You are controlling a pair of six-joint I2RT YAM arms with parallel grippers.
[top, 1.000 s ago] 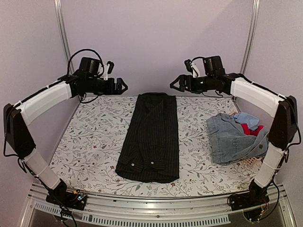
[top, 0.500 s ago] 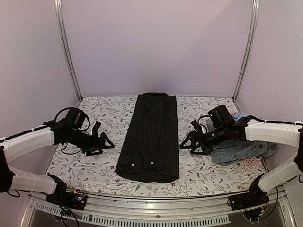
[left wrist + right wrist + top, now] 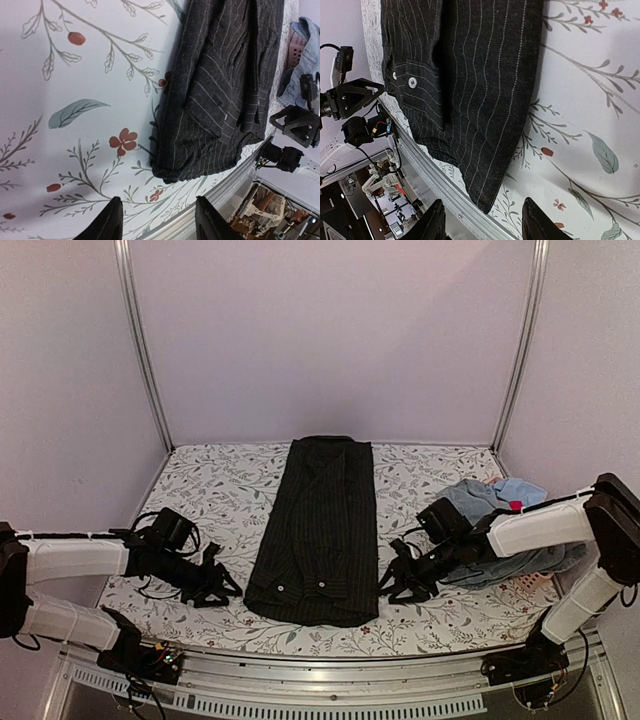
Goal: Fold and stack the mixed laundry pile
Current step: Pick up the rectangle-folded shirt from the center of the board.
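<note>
Both left fingers [image 3: 109,224] and right fingers [image 3: 434,223] stood apart beside the pinstriped shirt [image 3: 318,530], at its near hem; I judged the fold's next move was pinching its corners.

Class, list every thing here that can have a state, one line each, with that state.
black pinstriped shirt, folded into a long strip, lying flat.
denim piece, crumpled, unfolded.
red garment, bunched up, mostly hidden.
pale blue garment, crumpled.
left gripper, open, empty.
right gripper, open, empty.
</note>
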